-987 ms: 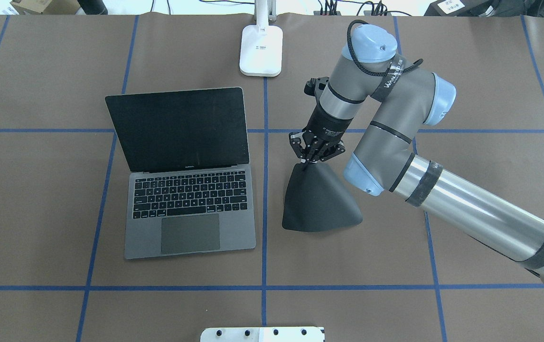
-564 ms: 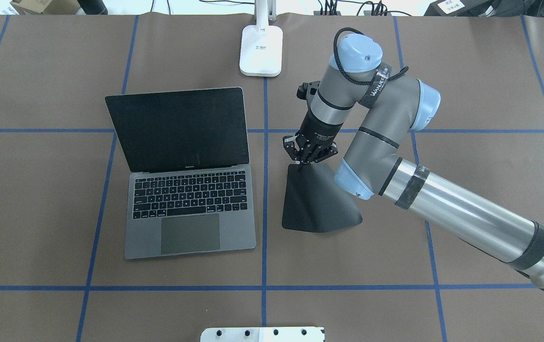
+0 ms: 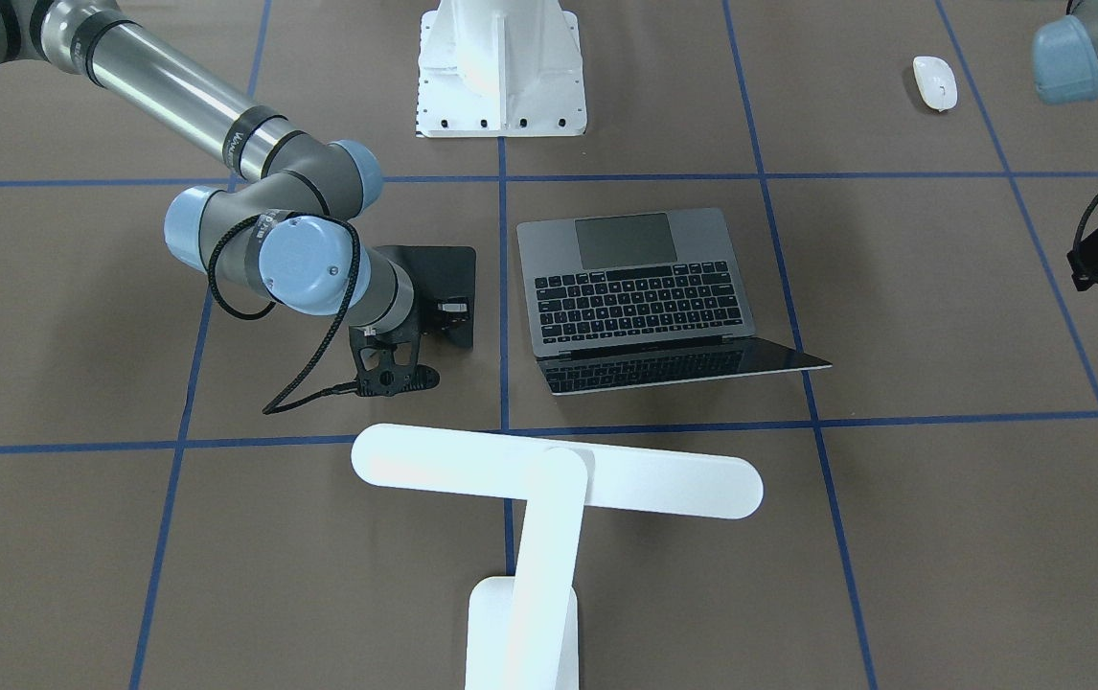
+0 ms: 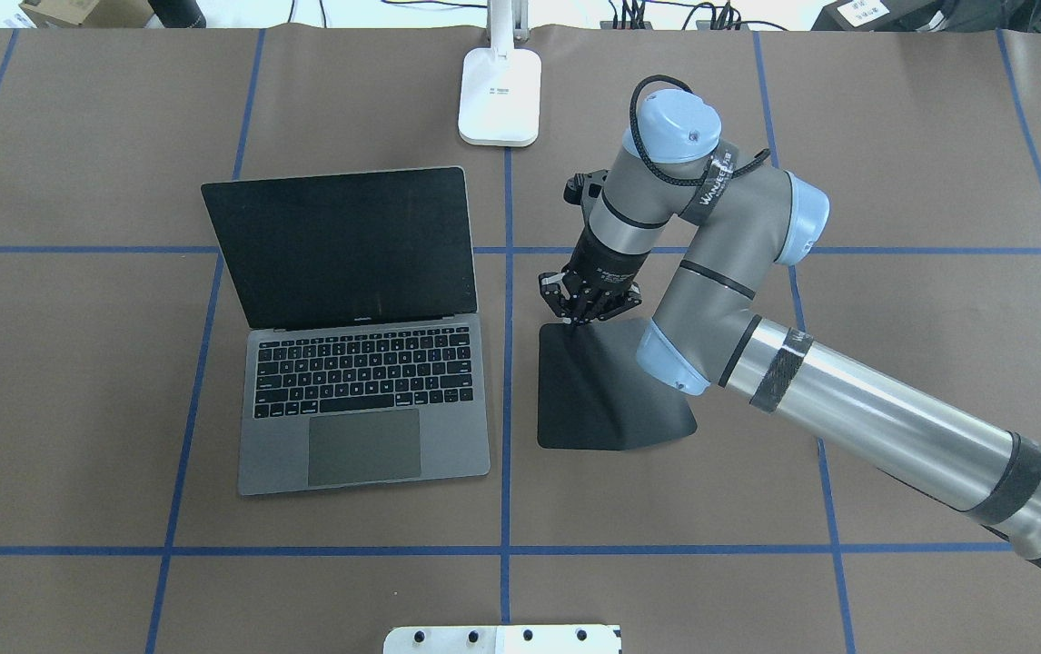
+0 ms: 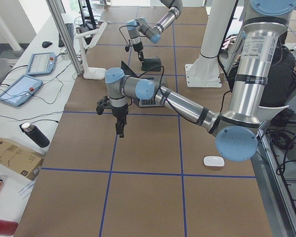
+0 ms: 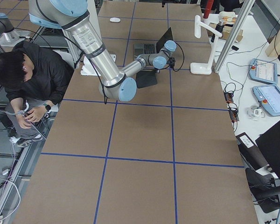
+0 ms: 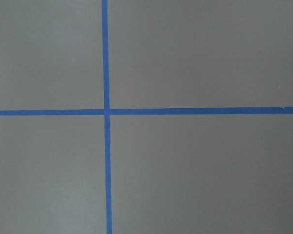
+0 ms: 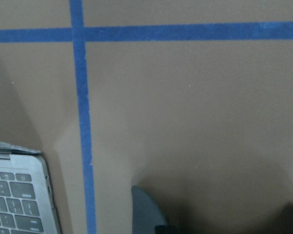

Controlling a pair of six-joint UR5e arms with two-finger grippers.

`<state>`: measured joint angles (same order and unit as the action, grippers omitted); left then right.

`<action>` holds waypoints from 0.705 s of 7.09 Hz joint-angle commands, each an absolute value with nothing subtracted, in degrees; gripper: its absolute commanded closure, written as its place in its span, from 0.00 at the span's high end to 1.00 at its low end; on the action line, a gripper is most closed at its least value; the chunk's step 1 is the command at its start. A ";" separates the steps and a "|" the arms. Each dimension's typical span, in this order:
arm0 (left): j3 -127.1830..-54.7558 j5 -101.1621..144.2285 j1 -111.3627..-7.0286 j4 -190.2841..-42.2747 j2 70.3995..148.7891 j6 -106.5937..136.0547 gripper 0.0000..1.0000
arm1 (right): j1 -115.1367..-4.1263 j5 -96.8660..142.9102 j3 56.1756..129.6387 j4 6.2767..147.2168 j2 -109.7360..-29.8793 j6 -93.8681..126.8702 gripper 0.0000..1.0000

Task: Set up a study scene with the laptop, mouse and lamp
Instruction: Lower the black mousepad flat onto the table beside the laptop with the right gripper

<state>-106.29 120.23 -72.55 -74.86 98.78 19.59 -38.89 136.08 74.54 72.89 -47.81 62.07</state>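
Note:
The open grey laptop (image 4: 361, 363) stands left of centre, but right of centre in the front-facing view (image 3: 645, 287). My right gripper (image 4: 586, 309) is shut on the far-left corner of a flat black mat (image 4: 607, 400), which lies right of the laptop with that corner held low over the table. The mat's edge shows in the right wrist view (image 8: 146, 209). The white lamp (image 3: 554, 474) stands at the far table edge, its base (image 4: 500, 95) behind the laptop. The white mouse (image 3: 934, 83) lies on the robot's left side near its base. My left gripper (image 5: 119, 129) hangs over bare table; I cannot tell whether it is open.
The white robot pedestal (image 3: 501, 67) is bolted at the near edge. Blue tape lines cross the brown table cover (image 4: 938, 363). A seated person (image 6: 28, 79) is beside the table on the robot's right. Tablets and cables lie beyond the far edge.
My right gripper has moved down with the mat corner. The mat has gone from a raised cone shape to lying flatter on the table.

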 commanded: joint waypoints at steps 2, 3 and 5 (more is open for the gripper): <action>-106.26 120.23 -72.60 -74.88 99.05 19.69 1.00 | -38.94 136.05 74.53 72.77 -47.99 62.05 0.60; -106.26 120.23 -72.60 -74.88 99.05 19.69 1.00 | -38.94 135.97 74.62 72.69 -48.08 61.88 0.99; -106.26 120.23 -72.60 -74.88 99.14 19.69 1.00 | -40.42 135.97 75.14 72.68 -47.99 61.44 0.99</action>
